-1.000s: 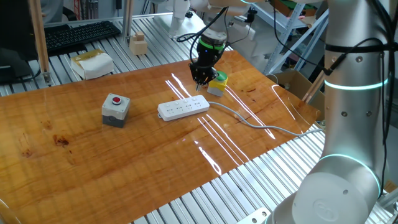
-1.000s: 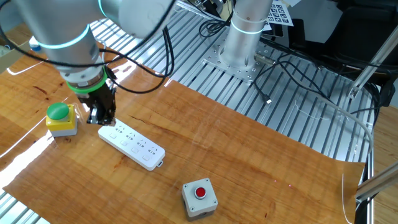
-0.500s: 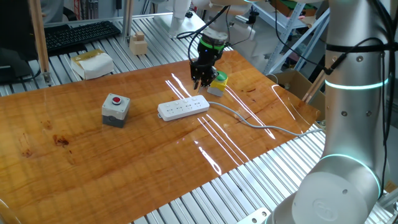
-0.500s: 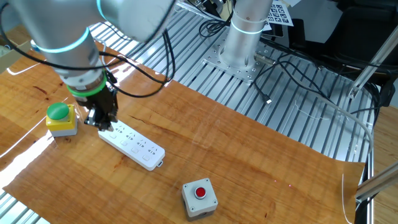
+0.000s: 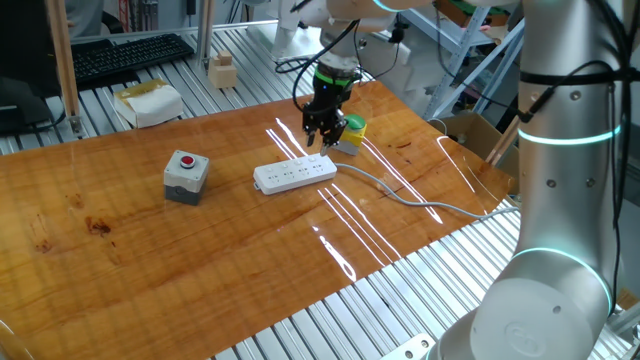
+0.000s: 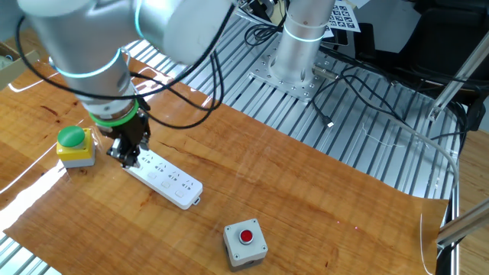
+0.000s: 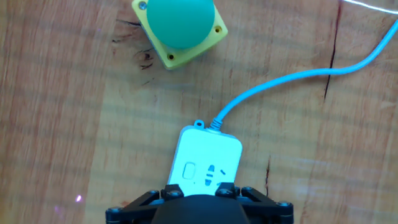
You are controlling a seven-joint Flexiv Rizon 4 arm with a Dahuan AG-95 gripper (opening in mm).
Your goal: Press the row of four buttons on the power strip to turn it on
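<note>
Long flat white plastic power strip mid wooden table, cable end beside yellow-green box. Black two-finger gripper above cable end; jaw state unclear. Row of four small white buttons: descend vertically, press each squarely in turn.

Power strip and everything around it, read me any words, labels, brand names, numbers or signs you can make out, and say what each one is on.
No text can be read in any view.
Power strip: faint dark marks by the switch and socket, symbols only, no letters.
Fiducial-style black-and-white squares on a sheet behind the robot base: patterns, too small to read.
Grey box with red button: no legible label.
Yellow box with green button: no label visible.
</note>
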